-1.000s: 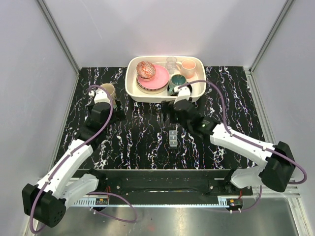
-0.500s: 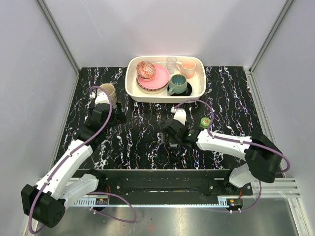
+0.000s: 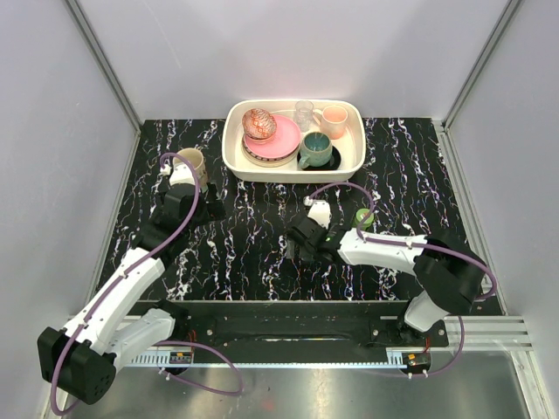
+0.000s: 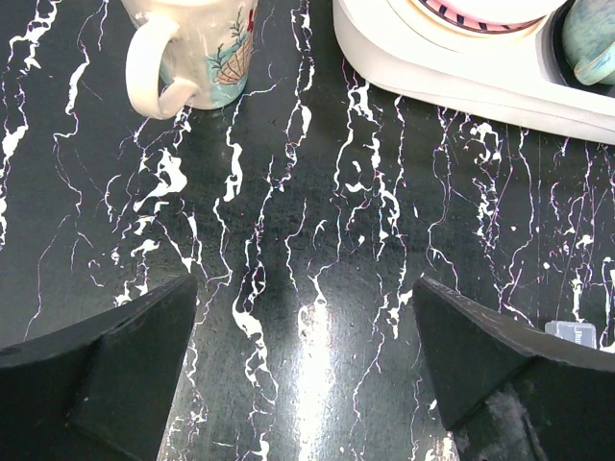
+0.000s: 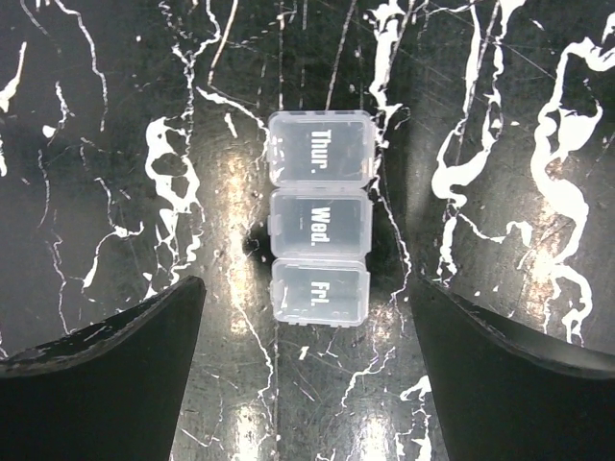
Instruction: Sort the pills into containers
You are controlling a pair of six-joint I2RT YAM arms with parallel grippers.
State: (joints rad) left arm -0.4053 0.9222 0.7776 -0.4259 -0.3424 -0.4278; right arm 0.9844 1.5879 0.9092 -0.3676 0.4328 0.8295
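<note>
The containers (image 5: 320, 219) are a short strip of three clear square compartments marked Thur., Wed. and Fri., lids shut, lying on the black marbled table. In the right wrist view my right gripper (image 5: 307, 384) is open above them, its fingers wide apart on either side of the Fri. end and touching nothing. In the top view my right gripper (image 3: 299, 243) covers the strip at the table's middle. My left gripper (image 4: 306, 375) is open and empty over bare table, and in the top view (image 3: 208, 208) it sits at the left. No pills show in any view.
A small green bottle (image 3: 364, 216) stands right of my right gripper. A patterned mug (image 3: 190, 162) stands at the far left, near my left gripper, and shows in the left wrist view (image 4: 192, 43). A white tray (image 3: 232, 154) at the back holds plates, mugs and a glass.
My right arm has drawn back from the tray's front edge toward the near side and now hangs over the containers, uncovering the green bottle. The left arm has not moved.
</note>
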